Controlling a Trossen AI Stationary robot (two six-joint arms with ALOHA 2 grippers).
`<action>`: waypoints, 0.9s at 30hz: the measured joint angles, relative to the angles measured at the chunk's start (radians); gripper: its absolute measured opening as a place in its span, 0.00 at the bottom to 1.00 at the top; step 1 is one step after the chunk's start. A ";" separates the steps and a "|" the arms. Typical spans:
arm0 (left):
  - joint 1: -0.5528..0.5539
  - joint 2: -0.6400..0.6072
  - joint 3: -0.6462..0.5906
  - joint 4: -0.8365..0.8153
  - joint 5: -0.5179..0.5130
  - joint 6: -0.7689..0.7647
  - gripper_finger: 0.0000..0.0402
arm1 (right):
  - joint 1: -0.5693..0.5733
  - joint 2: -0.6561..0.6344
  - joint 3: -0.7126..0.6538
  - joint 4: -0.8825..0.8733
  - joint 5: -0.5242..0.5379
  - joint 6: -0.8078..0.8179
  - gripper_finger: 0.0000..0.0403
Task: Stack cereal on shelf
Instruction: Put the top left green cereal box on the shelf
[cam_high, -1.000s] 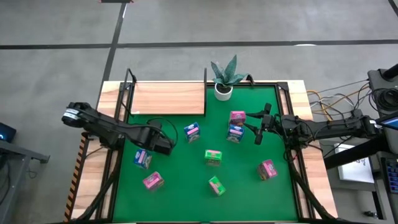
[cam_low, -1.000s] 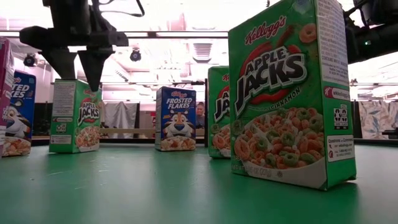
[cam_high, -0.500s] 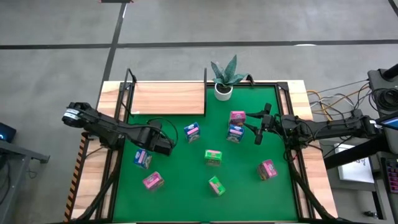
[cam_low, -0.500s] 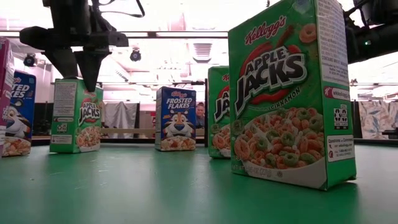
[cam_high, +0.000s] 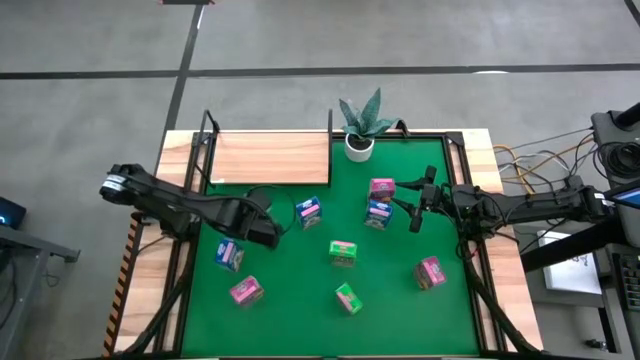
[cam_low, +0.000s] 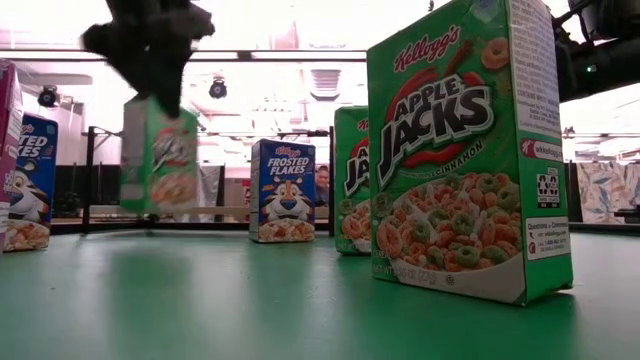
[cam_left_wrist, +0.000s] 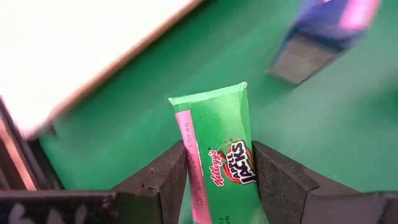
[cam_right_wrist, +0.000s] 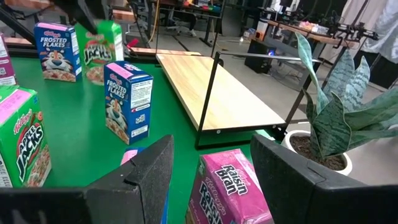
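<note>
My left gripper (cam_high: 262, 222) is shut on a green Apple Jacks cereal box (cam_low: 160, 155), which shows between its fingers in the left wrist view (cam_left_wrist: 221, 162); in the high view the gripper hides it. The light-wood shelf (cam_high: 270, 157) with black posts lies at the table's far left. My right gripper (cam_high: 414, 206) is open beside a pink Raisin Bran box (cam_high: 381, 187) that stands just behind a blue box (cam_high: 378, 213); the pink box shows ahead of its fingers (cam_right_wrist: 227, 186). Other boxes stand on the green felt: blue (cam_high: 309, 210), green (cam_high: 343, 253). My left gripper pinches the green box's upper end (cam_left_wrist: 217, 186) between its two fingers (cam_left_wrist: 165, 180), one on each opposite side. The fingers come from above, pointing down. The box hangs below them, clear of the felt (cam_low: 160, 230) and slightly tilted.
More boxes stand near the front: blue (cam_high: 229, 254), pink (cam_high: 245, 290), green (cam_high: 347, 297), pink (cam_high: 430, 271). A potted plant (cam_high: 362, 125) stands at the far edge beside the shelf's right posts. A black frame rims the felt.
My left gripper has risen with the green box. The box stood on the felt half a second ago and now hangs clear of it, shifted a little toward the table's right and slightly tipped.
</note>
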 joint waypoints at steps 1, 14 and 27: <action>0.002 0.000 0.026 -0.002 -0.015 0.076 0.39 | 0.000 0.000 0.000 0.000 0.000 0.004 0.51; 0.205 -0.025 0.194 0.010 -0.028 1.186 0.39 | 0.000 0.000 0.000 -0.008 -0.079 0.090 0.51; 0.828 -0.056 0.173 0.204 0.311 1.823 0.39 | 0.000 0.000 -0.002 0.000 -0.079 0.153 0.51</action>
